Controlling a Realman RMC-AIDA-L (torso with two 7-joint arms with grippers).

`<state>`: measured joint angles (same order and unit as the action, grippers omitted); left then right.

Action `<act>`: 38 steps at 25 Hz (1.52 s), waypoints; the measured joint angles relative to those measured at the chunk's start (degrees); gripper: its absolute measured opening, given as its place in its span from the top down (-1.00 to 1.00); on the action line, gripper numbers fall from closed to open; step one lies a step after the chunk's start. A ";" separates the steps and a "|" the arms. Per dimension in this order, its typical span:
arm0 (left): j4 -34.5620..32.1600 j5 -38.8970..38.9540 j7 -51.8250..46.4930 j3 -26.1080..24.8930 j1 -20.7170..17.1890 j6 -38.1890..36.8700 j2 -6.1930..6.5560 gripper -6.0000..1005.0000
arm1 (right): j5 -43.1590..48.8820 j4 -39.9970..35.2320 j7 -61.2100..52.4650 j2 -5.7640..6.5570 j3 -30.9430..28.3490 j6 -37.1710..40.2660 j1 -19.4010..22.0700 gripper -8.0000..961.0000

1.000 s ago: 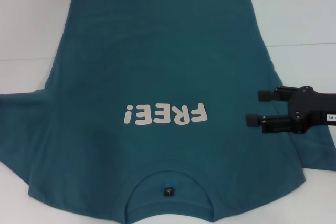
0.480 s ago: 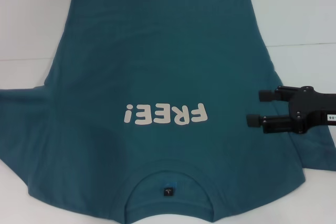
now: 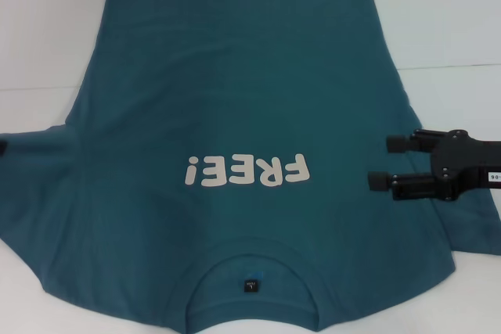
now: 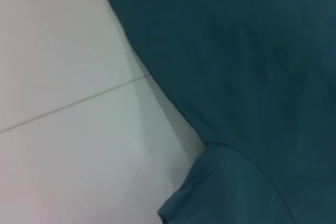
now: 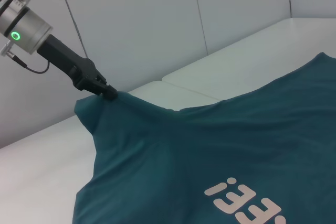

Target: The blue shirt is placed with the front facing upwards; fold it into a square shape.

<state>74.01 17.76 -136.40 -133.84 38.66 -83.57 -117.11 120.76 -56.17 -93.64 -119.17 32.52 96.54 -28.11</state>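
**Blue shirt, front up, on white table — one sleeve tip gripped**

Item: the blue shirt (image 3: 235, 115), dark teal, short-sleeved, spread flat on the white table (image 3: 47, 29) with its collar at the near edge and its hem at the far edge.

Markings: white lettering "FREE!" (image 3: 247, 170) across the chest, reading upside down in the head view. A small dark label (image 3: 250, 285) sits inside the round neck, nearer than the lettering; its print is too small to read.

Right gripper (image 3: 383, 163): black, over the shirt's right side, level with the lettering and just to its right. Its two fingers (image 3: 378, 180) point toward the lettering, fully open with nothing between them. They are held clear above the cloth.

Left gripper (image 5: 111, 93): at the shirt's left sleeve (image 5: 97, 111), far from the lettering. In the right wrist view its dark tip is closed on the sleeve edge, which rises in a small peak above the table. A green ring light (image 5: 16, 35) glows on that arm's wrist.
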 joint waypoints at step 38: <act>-14.77 9.17 -6.75 1.69 4.81 4.92 -6.84 0.77 | 0.02 -0.09 0.48 0.07 0.62 0.44 0.77 -0.97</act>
<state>59.24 26.93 -143.15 -132.15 43.47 -78.65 -123.96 120.79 -56.26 -93.16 -119.10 33.14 96.98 -27.34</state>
